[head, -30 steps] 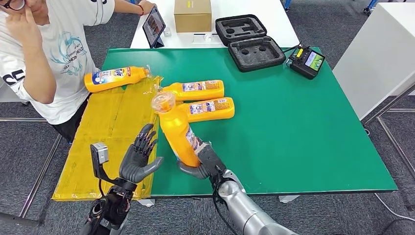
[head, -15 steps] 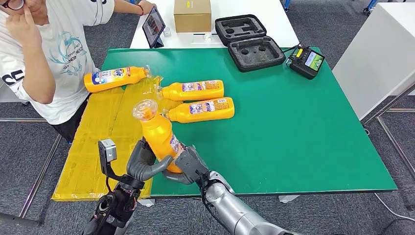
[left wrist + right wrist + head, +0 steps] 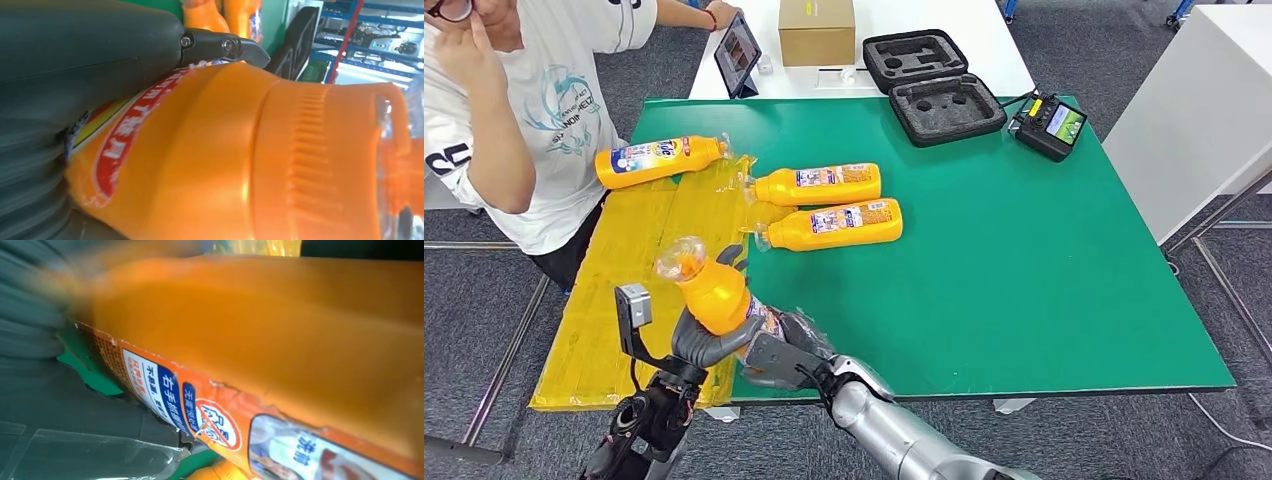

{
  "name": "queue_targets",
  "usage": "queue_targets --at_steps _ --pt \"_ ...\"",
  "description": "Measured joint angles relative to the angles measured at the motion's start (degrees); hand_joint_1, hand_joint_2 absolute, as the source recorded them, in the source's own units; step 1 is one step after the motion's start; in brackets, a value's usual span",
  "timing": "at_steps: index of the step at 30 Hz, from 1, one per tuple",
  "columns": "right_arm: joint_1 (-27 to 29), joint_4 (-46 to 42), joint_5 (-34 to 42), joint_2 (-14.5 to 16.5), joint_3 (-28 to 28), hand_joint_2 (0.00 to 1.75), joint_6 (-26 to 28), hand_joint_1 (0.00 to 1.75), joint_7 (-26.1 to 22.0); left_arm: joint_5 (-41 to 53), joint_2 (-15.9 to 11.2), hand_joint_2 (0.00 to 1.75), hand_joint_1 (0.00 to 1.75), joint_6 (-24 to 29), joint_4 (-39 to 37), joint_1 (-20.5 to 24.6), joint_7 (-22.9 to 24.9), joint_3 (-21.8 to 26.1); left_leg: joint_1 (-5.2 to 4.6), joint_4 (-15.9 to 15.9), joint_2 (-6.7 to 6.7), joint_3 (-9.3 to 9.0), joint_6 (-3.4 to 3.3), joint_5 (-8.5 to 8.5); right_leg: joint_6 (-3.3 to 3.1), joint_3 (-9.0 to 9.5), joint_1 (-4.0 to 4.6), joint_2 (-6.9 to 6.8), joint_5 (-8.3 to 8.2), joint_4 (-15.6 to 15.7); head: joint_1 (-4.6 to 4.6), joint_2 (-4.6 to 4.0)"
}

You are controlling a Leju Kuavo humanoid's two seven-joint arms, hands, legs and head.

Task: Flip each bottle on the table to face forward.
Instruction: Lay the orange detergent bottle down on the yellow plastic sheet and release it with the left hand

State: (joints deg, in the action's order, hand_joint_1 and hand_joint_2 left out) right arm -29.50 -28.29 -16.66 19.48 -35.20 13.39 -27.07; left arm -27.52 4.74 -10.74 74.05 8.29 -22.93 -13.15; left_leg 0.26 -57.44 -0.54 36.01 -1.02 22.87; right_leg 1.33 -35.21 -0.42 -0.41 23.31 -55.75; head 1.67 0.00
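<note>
At nine to eleven o'clock in the head view, a person (image 3: 519, 110) in a white printed T-shirt stands beside the green table (image 3: 1024, 260), one hand raised to the face. Yellow sheeting (image 3: 639, 260) covers the table's left side, and a first orange bottle (image 3: 659, 160) lies across its far edge at about ten o'clock, cap toward the table's middle. At seven o'clock, near the table's front edge, the robot's left hand (image 3: 709, 335) rests open against the shoulder of a fourth bottle (image 3: 714, 293), lifted off the table and tilted with its clear cap toward ten o'clock; the left wrist view shows dark fingers (image 3: 220, 47) pressed against its label. Just right of it, the right hand (image 3: 789, 350) grips the same bottle's base, so only the right hand has hold of it. Toward the centre, two more bottles lie parallel on the green surface, the second bottle (image 3: 819, 184) beyond the third bottle (image 3: 834, 224), caps toward nine o'clock. At twelve o'clock sit a tablet (image 3: 737, 54), a cardboard box (image 3: 817, 30) and an open foam-lined case (image 3: 934, 85); a handheld controller (image 3: 1051, 125) rests at one o'clock.
</note>
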Motion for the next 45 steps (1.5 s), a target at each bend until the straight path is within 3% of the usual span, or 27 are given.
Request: queue_targets --at_steps 2,6,8,16,17,20,21,24,28,33,45 --pt "-0.55 0.13 0.0 -0.27 -2.49 1.75 0.36 1.75 1.32 -0.37 -0.31 1.75 0.1 0.01 -0.27 -0.27 0.01 0.1 0.0 0.0 0.0 0.0 0.0 0.0 0.0 -0.01 0.0 0.0 0.0 0.0 -0.01 0.0" --pt "-1.79 0.7 0.23 -0.63 -6.47 1.75 0.75 1.75 2.76 -0.53 -0.64 1.75 1.56 0.14 -0.82 -0.69 0.04 0.36 0.0 0.0 -0.03 0.0 0.01 0.0 0.0 -0.03 0.0 0.02 0.0 0.0 0.0 0.0" --pt "-2.34 1.09 0.66 -0.73 -7.98 1.75 0.97 1.75 3.15 -0.53 -0.7 1.75 1.75 0.29 -0.92 -0.83 0.06 0.41 0.0 -0.01 -0.03 0.0 0.01 0.0 0.0 -0.03 0.0 0.02 0.0 0.0 0.0 0.0" --pt "-3.54 2.46 1.18 -0.77 -11.51 1.75 3.95 1.74 3.51 -0.79 -0.72 1.75 1.75 0.4 -0.94 -0.88 0.16 0.64 0.0 -0.01 -0.03 0.0 0.01 0.0 0.0 -0.04 0.0 0.03 0.0 0.0 0.0 0.0" --pt "-3.58 2.57 1.09 -0.76 -11.77 1.75 4.33 1.51 3.53 -0.78 -0.72 1.75 1.75 0.4 -0.94 -0.87 0.17 0.66 0.0 -0.01 -0.03 0.0 0.01 0.0 0.0 -0.04 0.0 0.03 0.0 0.0 0.01 0.0" --pt "-3.67 2.85 0.09 -0.74 -12.41 1.75 6.22 0.21 3.69 -0.77 -0.72 1.75 1.75 0.39 -0.93 -0.83 0.17 0.65 0.0 -0.01 -0.03 0.0 0.01 0.0 0.0 -0.03 0.0 0.03 0.0 0.0 0.01 0.0" --pt "-3.69 2.95 -0.69 -0.73 -12.62 1.31 7.21 0.0 3.87 -0.69 -0.72 1.75 1.75 0.42 -0.93 -0.77 0.1 0.64 0.0 -0.01 -0.03 0.0 0.01 0.0 0.0 -0.03 0.0 0.03 0.0 0.0 0.0 0.0" --pt "-3.67 3.32 -3.64 -0.6 -12.9 0.0 10.04 0.0 4.63 -0.24 -0.72 1.75 1.75 1.06 -0.81 -0.56 -0.64 0.64 0.0 -0.01 -0.02 0.0 0.01 0.0 0.0 -0.03 0.0 0.02 0.0 0.0 -0.01 0.0" --pt "-3.53 3.53 -6.16 -0.57 -12.31 0.0 13.16 0.0 3.89 1.05 -0.67 1.75 1.75 3.43 0.02 -0.57 -2.21 0.68 0.0 -0.01 -0.01 0.01 0.0 0.0 0.0 -0.02 0.0 0.02 0.0 -0.01 -0.01 0.0" --pt "-2.06 -0.53 -7.73 -0.85 -7.42 0.0 16.41 0.0 -0.31 5.85 -0.48 1.75 1.75 9.42 2.24 -0.5 -5.66 1.78 0.0 -0.01 -0.02 0.01 0.0 0.0 0.0 -0.02 0.0 0.0 0.0 0.0 -0.01 0.0" --pt "0.42 -6.87 -9.24 -1.26 -2.75 0.0 16.38 0.0 -0.43 6.93 -0.02 1.75 1.75 10.38 3.57 -0.24 -6.15 3.32 0.0 0.0 0.0 0.01 0.0 0.0 0.0 -0.01 0.0 0.0 0.0 0.0 -0.01 0.0"
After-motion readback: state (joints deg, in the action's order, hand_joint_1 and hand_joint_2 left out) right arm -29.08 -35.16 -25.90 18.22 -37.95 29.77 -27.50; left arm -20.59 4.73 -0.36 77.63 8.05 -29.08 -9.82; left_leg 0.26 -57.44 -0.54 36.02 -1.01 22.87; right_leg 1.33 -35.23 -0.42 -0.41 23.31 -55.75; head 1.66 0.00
